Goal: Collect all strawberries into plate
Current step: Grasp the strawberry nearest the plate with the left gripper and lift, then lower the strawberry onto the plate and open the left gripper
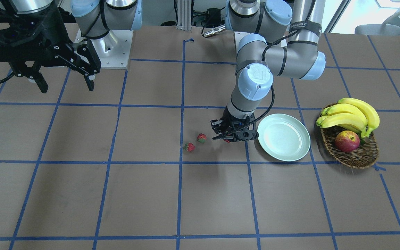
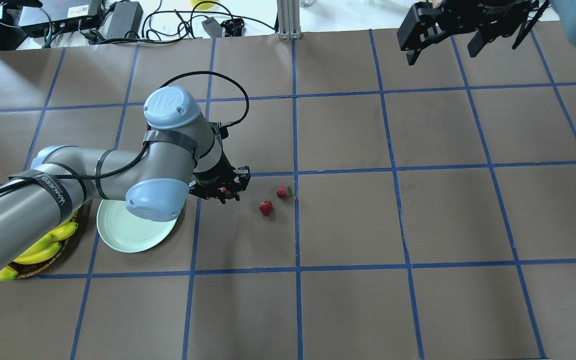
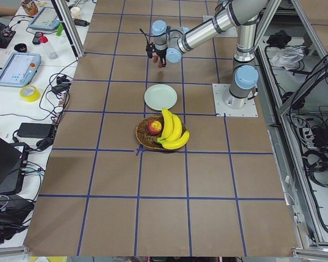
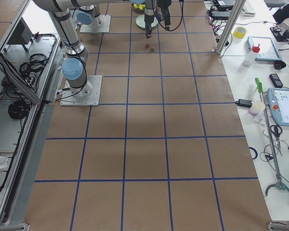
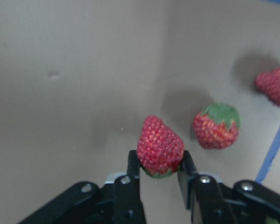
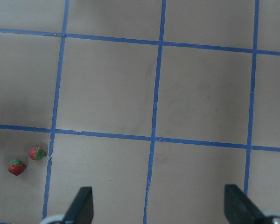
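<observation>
Left end effector (image 5: 159, 161) tight around one strawberry (image 5: 159, 141); right end effector (image 6: 158, 196) wide; UR-logo joint cap (image 1: 255, 77).

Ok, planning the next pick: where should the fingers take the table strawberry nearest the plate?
Probably across the strawberry at its wide red middle, just under the green cap, from straight above. It lies tilted, the other berry apart, so both flanks are free.

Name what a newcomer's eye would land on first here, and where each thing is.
The left gripper, low over mid-table, pinches a strawberry between its fingers, beside the empty plate. Just past it, away from the plate, two more strawberries lie on the table. On the plate's other side, a wicker basket holds yellow bananas and an apple.
</observation>
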Action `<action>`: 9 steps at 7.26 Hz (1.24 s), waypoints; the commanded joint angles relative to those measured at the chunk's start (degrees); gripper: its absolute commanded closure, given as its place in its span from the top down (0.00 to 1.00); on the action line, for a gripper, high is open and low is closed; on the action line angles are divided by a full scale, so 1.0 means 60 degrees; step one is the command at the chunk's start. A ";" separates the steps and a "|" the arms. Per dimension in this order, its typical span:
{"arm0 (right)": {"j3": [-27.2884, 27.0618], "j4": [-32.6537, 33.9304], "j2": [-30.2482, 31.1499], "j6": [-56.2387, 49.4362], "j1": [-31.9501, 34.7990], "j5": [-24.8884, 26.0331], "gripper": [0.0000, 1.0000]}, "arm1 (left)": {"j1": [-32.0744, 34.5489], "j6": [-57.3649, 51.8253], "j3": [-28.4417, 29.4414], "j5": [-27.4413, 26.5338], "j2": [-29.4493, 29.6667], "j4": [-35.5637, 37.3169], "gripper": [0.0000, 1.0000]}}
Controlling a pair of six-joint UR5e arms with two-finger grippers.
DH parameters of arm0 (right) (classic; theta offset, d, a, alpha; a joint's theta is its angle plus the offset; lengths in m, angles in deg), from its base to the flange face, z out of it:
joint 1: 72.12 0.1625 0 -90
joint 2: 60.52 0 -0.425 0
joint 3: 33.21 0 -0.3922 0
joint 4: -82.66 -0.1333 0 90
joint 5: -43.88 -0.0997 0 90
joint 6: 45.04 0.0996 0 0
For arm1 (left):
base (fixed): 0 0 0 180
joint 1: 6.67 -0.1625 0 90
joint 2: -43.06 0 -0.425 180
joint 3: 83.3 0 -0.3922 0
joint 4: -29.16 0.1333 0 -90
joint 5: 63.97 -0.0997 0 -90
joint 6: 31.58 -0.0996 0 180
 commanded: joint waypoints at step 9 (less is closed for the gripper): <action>-0.0006 0.0015 0.0000 0.0014 0.0001 -0.0003 1.00 | -0.3794 -0.4595 0.0228 -0.2016 0.0348 -0.1872 0.86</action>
